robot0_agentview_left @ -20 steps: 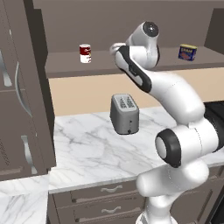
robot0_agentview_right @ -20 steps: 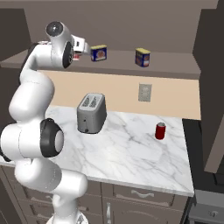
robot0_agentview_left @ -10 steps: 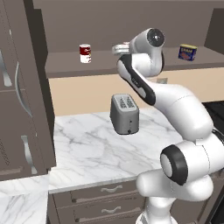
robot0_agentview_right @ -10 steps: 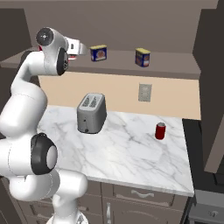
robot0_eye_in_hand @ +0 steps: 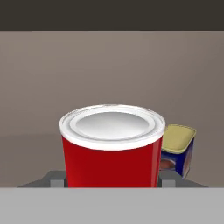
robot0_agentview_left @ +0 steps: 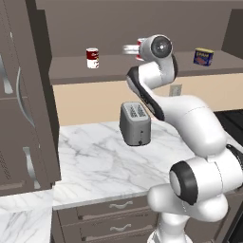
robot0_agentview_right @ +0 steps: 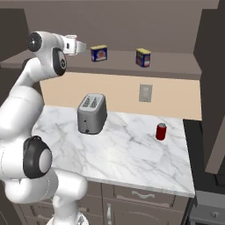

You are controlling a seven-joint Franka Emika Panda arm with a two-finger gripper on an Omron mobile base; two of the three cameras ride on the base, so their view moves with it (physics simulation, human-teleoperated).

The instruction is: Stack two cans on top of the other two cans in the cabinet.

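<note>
In the hand view a round red can (robot0_eye_in_hand: 109,153) with a pale rim sits upright between my fingertips, and my gripper (robot0_eye_in_hand: 111,177) is shut on it. The hand hovers at shelf height in front of the cabinet (robot0_agentview_left: 118,66), gripper (robot0_agentview_left: 129,48) (robot0_agentview_right: 81,45) level. A blue boxy tin (robot0_eye_in_hand: 179,151) (robot0_agentview_right: 99,53) stands just behind and to the right of the held can. The second blue tin (robot0_agentview_right: 143,57) (robot0_agentview_left: 203,56) stands farther right on the shelf. A red-and-white can (robot0_agentview_left: 92,58) stands at the shelf's left.
A silver toaster (robot0_agentview_left: 135,123) (robot0_agentview_right: 91,113) stands on the marble counter (robot0_agentview_right: 132,154) below the shelf. A small red can (robot0_agentview_right: 161,131) stands near the counter's right end. A tall door with curved handles (robot0_agentview_left: 19,95) is at the left.
The arm's upper joints have swung and the elbow has shifted. The hand has stayed at shelf height with the red can in it.
</note>
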